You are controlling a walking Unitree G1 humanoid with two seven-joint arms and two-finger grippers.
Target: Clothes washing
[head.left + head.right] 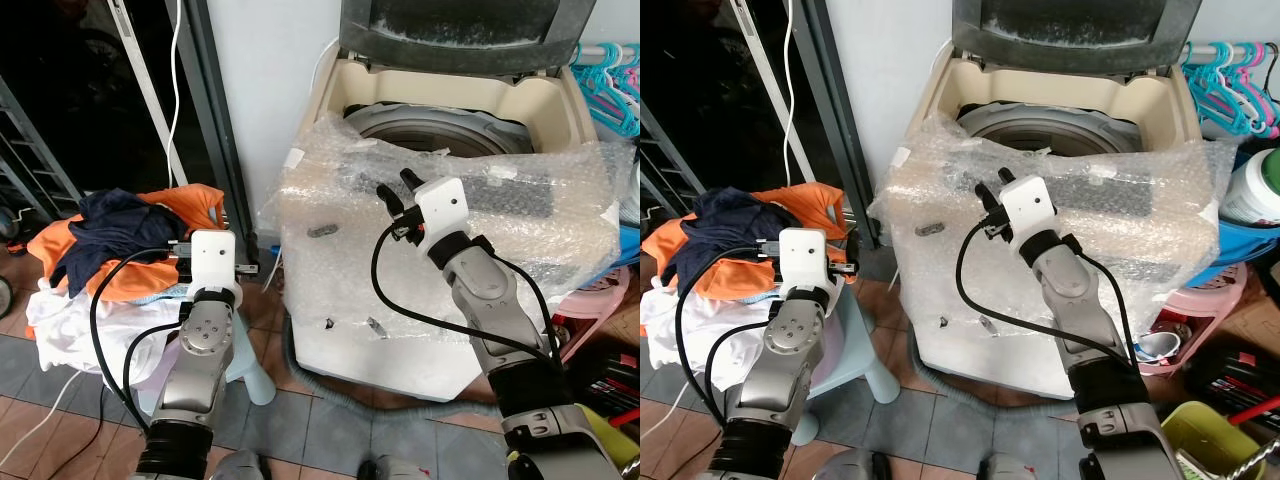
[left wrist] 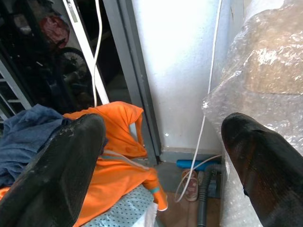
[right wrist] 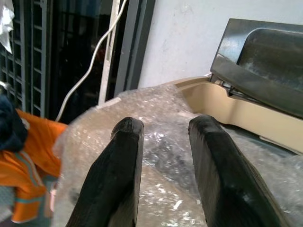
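Note:
A cream top-loading washing machine (image 1: 330, 330) stands ahead with its lid (image 1: 450, 30) raised and its drum (image 1: 430, 125) exposed. Bubble wrap (image 1: 520, 215) covers its front rim and panel. At the left lies a pile of clothes (image 1: 110, 240): orange, navy and white pieces. My left gripper (image 2: 161, 156) hovers open beside that pile, with an orange garment (image 2: 118, 137) just beyond its fingers and nothing between them. Over the bubble-wrapped front edge of the machine, my right gripper (image 1: 395, 190) is open by a narrow gap and empty.
A light blue stool (image 1: 250, 370) stands under the clothes pile. A grey hose (image 1: 330, 385) runs along the tiled floor by the machine. Turquoise and pink hangers (image 1: 610, 85), a pink basin (image 1: 600, 290) and a yellow-green bin (image 1: 1210, 440) crowd the right. A dark doorway (image 1: 90, 90) is at the left.

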